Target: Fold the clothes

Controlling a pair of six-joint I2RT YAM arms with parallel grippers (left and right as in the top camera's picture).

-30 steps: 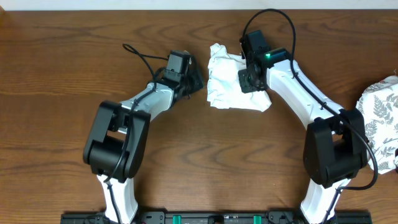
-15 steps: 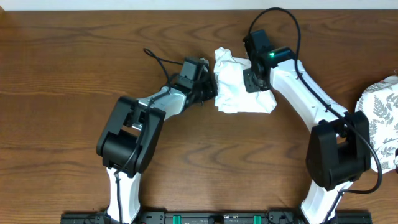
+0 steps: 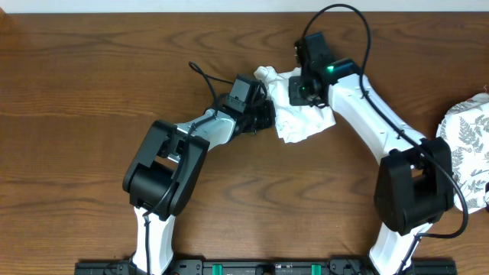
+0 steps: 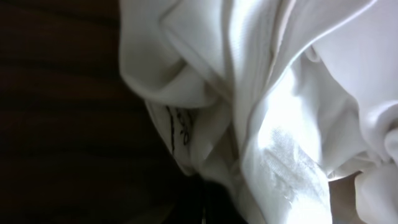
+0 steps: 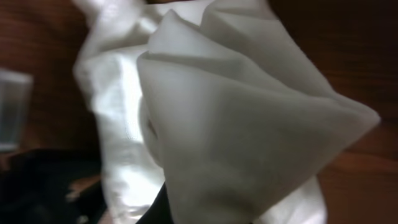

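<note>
A crumpled white garment (image 3: pixel 299 121) lies bunched on the wooden table (image 3: pixel 92 92) at centre back. My left gripper (image 3: pixel 265 114) is at the garment's left edge. In the left wrist view the white folds (image 4: pixel 273 106) fill the right two thirds of the frame and run down into the dark fingers (image 4: pixel 208 202), which look shut on the cloth. My right gripper (image 3: pixel 302 90) is on the garment's top and is shut on it. In the right wrist view a raised peak of cloth (image 5: pixel 249 124) covers the jaws (image 5: pixel 186 208).
A white cloth with a grey leaf print (image 3: pixel 467 145) lies at the table's right edge. Both arm bases stand at the front edge. Bare wood lies to the left and in front of the garment.
My left gripper has moved right, from beside the garment into its left edge. The right gripper has shifted slightly left and the garment has bunched up narrower between the two.
</note>
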